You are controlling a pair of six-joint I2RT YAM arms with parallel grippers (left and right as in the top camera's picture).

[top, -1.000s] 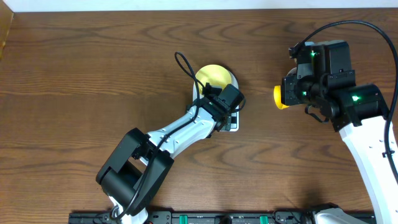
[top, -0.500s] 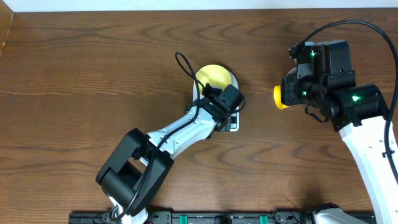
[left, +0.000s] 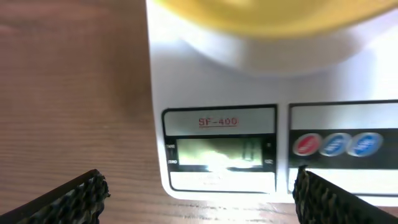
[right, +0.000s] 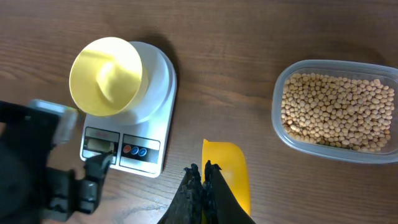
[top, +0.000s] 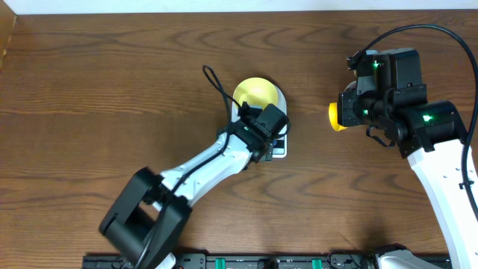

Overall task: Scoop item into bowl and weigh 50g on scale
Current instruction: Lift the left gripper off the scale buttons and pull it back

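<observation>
On the brown wooden counter (top: 112, 90), tiny loose tan beans (right: 336, 112) right of the white flat scale (right: 158, 99) will likely roll, so the right gripper (right: 200, 173) clamps a yellow plastic scoop (right: 227, 165); the left gripper (left: 199, 186) gapes wide.

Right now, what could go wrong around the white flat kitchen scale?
The open left gripper hangs at the front edge of the scale; touching the coloured buttons could reset the reading. The tan beans lie apart from the round pale-yellow bowl, so the bright yellow scoop in the shut right gripper may spill some.
</observation>
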